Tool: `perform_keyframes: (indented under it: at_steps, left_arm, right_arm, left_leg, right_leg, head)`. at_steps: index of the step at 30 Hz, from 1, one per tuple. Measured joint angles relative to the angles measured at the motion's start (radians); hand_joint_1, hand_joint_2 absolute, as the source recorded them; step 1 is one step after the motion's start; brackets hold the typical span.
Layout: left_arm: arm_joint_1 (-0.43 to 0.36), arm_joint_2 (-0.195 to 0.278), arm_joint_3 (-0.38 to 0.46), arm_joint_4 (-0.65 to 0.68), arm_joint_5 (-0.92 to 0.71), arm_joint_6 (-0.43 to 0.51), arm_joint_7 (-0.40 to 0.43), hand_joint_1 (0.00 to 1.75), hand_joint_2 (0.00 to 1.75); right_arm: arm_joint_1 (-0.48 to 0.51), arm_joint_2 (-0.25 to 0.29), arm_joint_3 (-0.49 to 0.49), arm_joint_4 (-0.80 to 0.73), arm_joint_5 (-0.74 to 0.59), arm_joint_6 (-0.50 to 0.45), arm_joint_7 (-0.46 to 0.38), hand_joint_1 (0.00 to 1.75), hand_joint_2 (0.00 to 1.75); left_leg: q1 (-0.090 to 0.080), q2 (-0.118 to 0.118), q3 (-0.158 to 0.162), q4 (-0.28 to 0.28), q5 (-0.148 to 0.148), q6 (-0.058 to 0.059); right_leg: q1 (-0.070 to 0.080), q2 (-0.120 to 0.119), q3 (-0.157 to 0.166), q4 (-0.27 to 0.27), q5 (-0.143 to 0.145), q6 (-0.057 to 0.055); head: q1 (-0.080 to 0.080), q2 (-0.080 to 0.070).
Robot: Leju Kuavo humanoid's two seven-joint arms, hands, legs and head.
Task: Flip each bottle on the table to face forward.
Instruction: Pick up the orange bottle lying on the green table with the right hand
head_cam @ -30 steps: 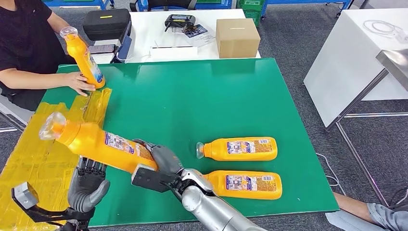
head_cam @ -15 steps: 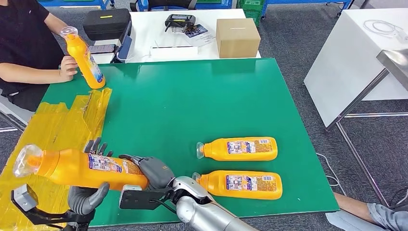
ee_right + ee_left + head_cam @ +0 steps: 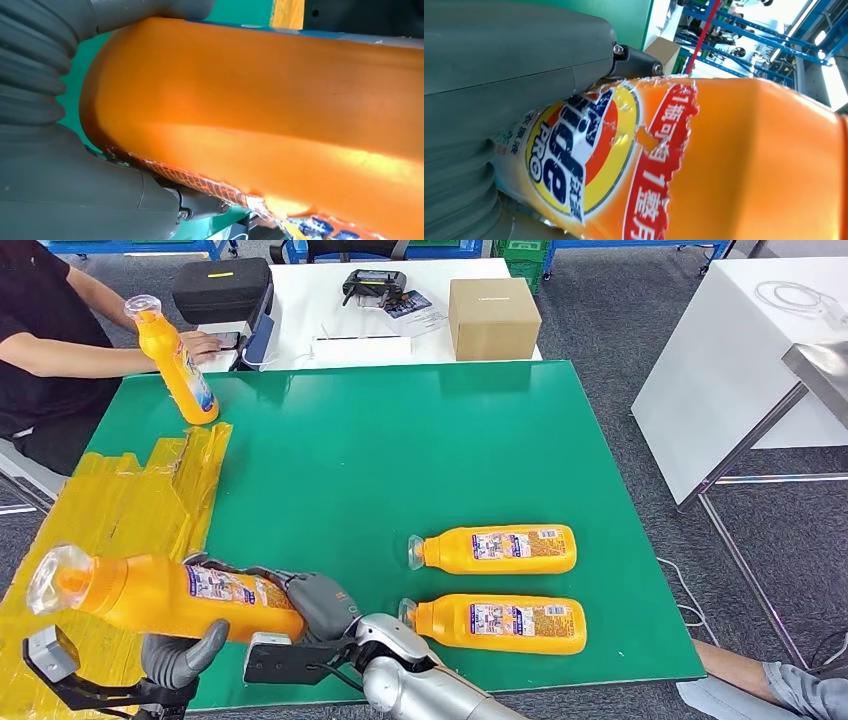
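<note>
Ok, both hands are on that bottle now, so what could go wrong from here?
1. The held bottle hangs over the table's near left corner, its cap end over the yellow-taped cardboard; a slip in the handover between the left hand and right hand would likely send it to the floor.
2. The right arm sits close to the nearest lying bottle; swinging back could knock it.

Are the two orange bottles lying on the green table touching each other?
Apart. The head view shows a green strip between the farther bottle and the nearer bottle.
</note>
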Motion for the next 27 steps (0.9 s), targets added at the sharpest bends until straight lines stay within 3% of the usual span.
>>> perform_keyframes:
  at_steps: [9,10,12,14,16,22,27]
  left_arm:
    - [-0.002,0.001,0.0,0.0,-0.028,0.005,-0.015,1.75,1.75]
    - [-0.002,0.001,0.001,0.0,-0.035,0.007,-0.018,1.75,1.75]
    - [-0.002,0.001,0.001,0.0,-0.042,0.009,-0.021,1.75,1.75]
    - [-0.003,0.001,0.001,-0.001,-0.058,0.017,-0.028,1.75,1.75]
    - [-0.005,0.001,0.001,-0.004,-0.126,0.052,-0.053,1.75,1.75]
    - [-0.038,0.016,0.034,-0.014,-0.665,0.382,-0.169,1.75,1.75]
    - [-0.071,0.052,0.117,0.016,-1.154,0.694,-0.154,1.75,1.75]
  right_arm:
    - [-0.002,0.0,0.0,0.008,0.004,-0.02,0.009,1.75,1.75]
    - [-0.003,0.0,0.0,0.01,0.006,-0.023,0.011,1.68,1.75]
    - [-0.005,0.0,0.0,0.012,0.008,-0.026,0.013,0.8,1.75]
    - [-0.006,0.0,0.0,0.015,0.014,-0.03,0.02,0.0,0.87]
    - [-0.008,0.0,-0.001,0.019,0.021,-0.033,0.035,0.0,0.0]
    - [-0.01,-0.006,-0.067,0.013,0.05,-0.023,0.031,0.0,0.0]
    - [0.023,-0.07,-0.153,-0.186,0.077,0.08,0.053,0.0,0.0]
  left_leg:
    - [0.0,0.0,0.0,0.0,0.0,0.0]
    - [0.0,0.0,0.0,0.0,0.0,0.0]
    - [0.0,0.0,0.0,0.0,0.0,0.0]
    - [0.0,0.0,0.0,0.0,0.0,0.0]
    - [0.0,0.0,0.0,0.0,0.0,0.0]
    - [0.0,0.0,0.0,0.0,0.0,0.0]
    - [0.0,0.0,0.0,0.0,0.0,0.0]
  right_leg:
    - [0.0,0.0,0.0,0.0,0.0,0.0]
    - [0.0,0.0,0.0,0.0,0.0,0.0]
    - [0.0,0.0,0.0,0.0,0.0,0.0]
    - [0.0,0.0,0.0,0.0,0.0,0.0]
    - [0.0,0.0,0.0,0.0,0.0,0.0]
    - [0.0,0.0,0.0,0.0,0.0,0.0]
    - [0.0,0.0,0.0,0.0,0.0,0.0]
  head:
    - [0.0,0.0]
    - [0.0,0.0]
    - [0.0,0.0]
    - [0.0,0.0]
    - [0.0,0.0]
    - [0.0,0.0]
    - [0.0,0.0]
